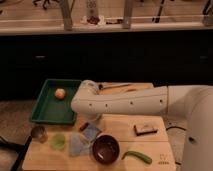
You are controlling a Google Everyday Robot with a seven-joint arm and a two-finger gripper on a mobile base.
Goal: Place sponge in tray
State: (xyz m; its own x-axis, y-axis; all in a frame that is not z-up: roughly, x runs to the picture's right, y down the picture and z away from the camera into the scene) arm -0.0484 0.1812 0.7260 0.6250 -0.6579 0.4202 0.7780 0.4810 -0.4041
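Just off the near right corner of the green rectangular plastic tray [47,107], small light-blue square sponge [92,133] lying on the wooden table [125,139] under the white arm's [125,102] two-finger gripper [87,126], pincer fully closed at its far edge, probably for lifting; real hold unclear.

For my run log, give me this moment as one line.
gripper: shut, under the arm, at sponge | grasp: unclear | sponge: outside tray | step: placing not yet done

Claw [84,125] closed down by the sponge [91,133], just beside the green tray [45,112].
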